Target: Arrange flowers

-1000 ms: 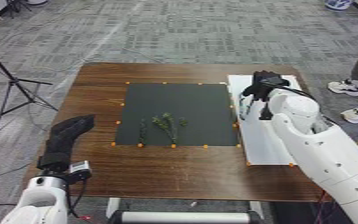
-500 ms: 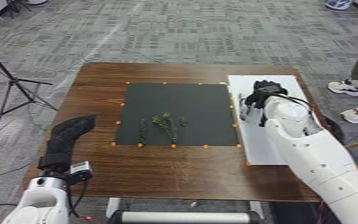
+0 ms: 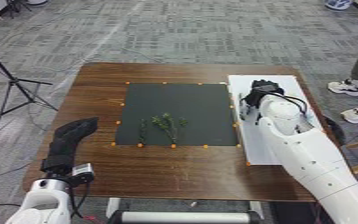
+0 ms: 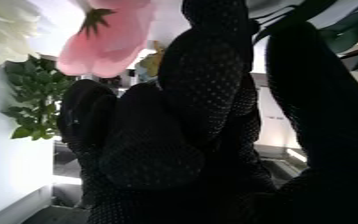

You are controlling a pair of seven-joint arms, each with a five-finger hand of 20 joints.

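If our right robot hand [image 4: 149,160] swings sideways, it could bruise the pink flower [image 4: 104,37] near it or snag the white flower [image 4: 2,30] beyond; crowded blooms would be the cause. We cannot tell whether it grips anything. Our left robot hand [image 3: 69,135] hovers with its fingers together and partly curled. We can't make out a vase; the green sprigs [image 3: 167,127] lie on the dark mat [image 3: 175,97], between our two hands on the bench [image 3: 193,175].
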